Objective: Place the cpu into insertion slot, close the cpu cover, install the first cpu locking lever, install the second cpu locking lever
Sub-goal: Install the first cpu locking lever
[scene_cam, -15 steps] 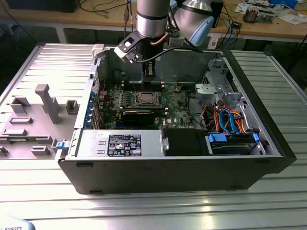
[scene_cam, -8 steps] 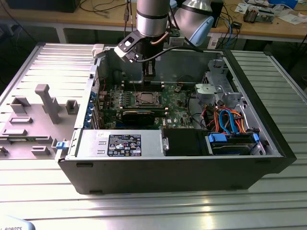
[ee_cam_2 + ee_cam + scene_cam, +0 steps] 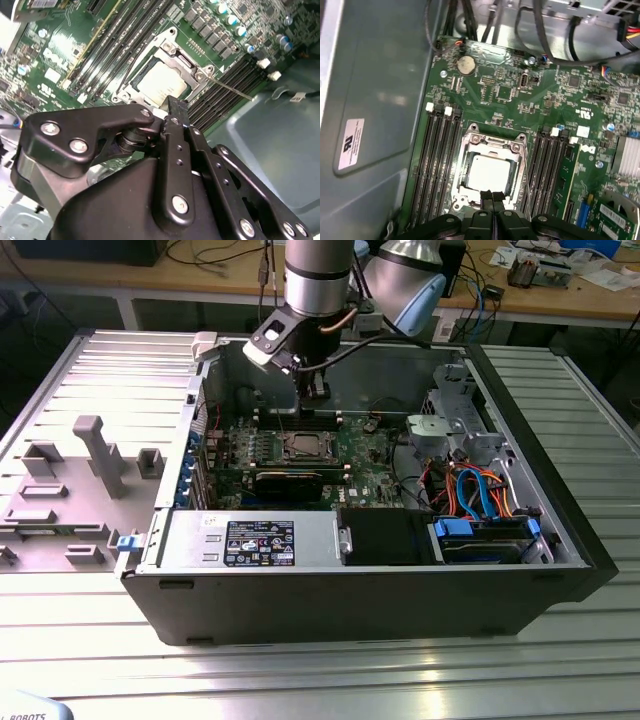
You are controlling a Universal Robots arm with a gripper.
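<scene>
Right, exterior view first: an open computer case [image 3: 560, 530] lies on a ribbed metal table [image 3: 300, 680], with a grey panel [image 3: 70, 440] of raised blocks at the exterior view's left. A power supply [image 3: 250, 540] lines the near edge and a long black graphics card [image 3: 288, 480] lies just behind it. Orange and blue cables [image 3: 475, 490] bunch at the exterior view's right. The arm [image 3: 318, 280] points straight down into the case, and the gripper [image 3: 316, 398] hangs just above the socket [image 3: 287, 448] on the green board.

Now the first wrist view: black memory slots [image 3: 437, 160] flank the socket on both sides, a coin battery [image 3: 466, 65] sits beyond it, and black cables [image 3: 540, 45] loop past the board's edge. The chip [image 3: 487, 172] lies flat in the socket, and the cover [image 3: 492, 142] lies down around it, silver top showing through the cut-out. The gripper [image 3: 492, 196] is clenched, tips pressed together with nothing between them, right at the chip's edge. Whether it is touching the cover or a hair above it, I can't tell.

Second wrist view: the gripper [image 3: 176, 106] ends at the cover's [image 3: 186, 60] rim, just beside the chip [image 3: 162, 80]. A thin lever [image 3: 230, 89] sticks out from the socket's corner, across the neighbouring memory slots.
</scene>
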